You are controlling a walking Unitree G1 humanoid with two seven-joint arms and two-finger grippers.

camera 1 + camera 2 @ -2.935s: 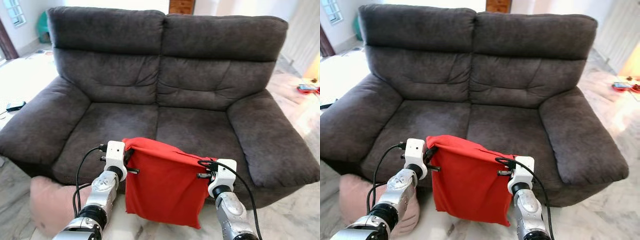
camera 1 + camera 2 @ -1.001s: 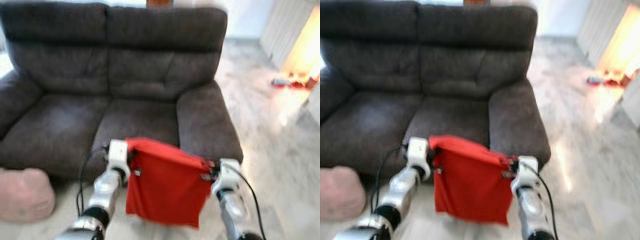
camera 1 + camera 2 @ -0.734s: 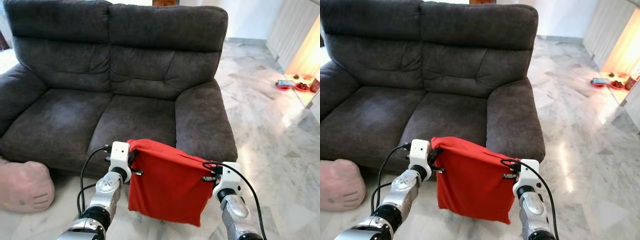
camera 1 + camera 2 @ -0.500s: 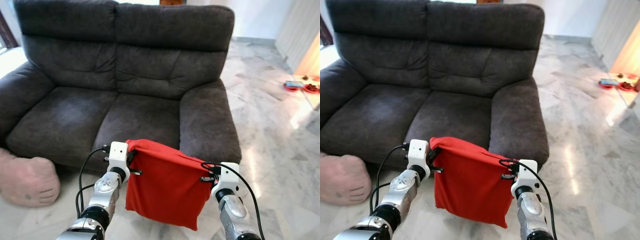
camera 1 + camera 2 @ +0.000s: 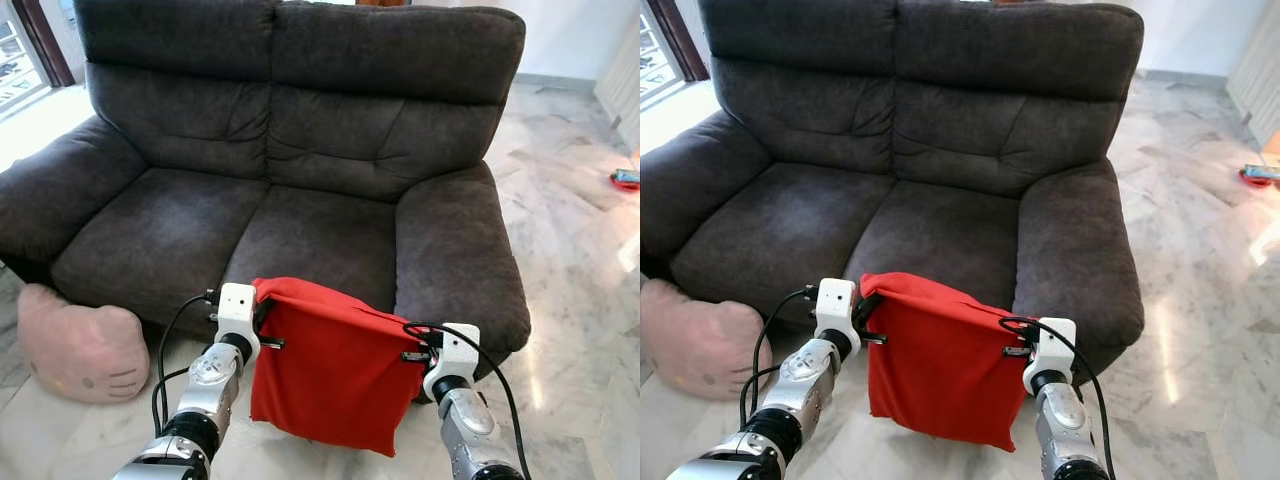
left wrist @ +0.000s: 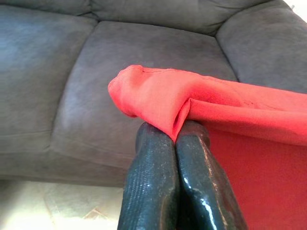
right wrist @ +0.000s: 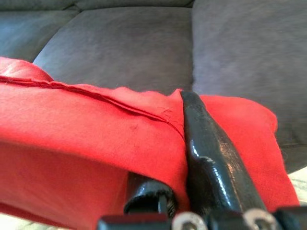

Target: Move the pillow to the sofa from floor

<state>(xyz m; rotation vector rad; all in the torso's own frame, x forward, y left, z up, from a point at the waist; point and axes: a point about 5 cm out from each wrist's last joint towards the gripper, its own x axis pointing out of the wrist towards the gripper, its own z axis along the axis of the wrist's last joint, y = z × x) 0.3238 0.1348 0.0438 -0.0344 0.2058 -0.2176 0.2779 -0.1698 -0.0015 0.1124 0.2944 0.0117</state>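
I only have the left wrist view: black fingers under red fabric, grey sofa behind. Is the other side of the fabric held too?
Observer: Yes. The right gripper is shut on the far top corner of the red cloth pillowcase.
Operator: Cloth touching the floor?
Observer: No, it hangs above the marble floor between both arms.
Operator: Anything else lying around?
Observer: A pink cat-face cushion lies on the floor by the dark grey fabric sofa, on the robot's left.

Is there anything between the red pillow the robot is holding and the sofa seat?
Nothing visible. The red pillow hangs between the left gripper and right gripper, both shut on it, just before the sofa. A pink pillow lies off to the left.
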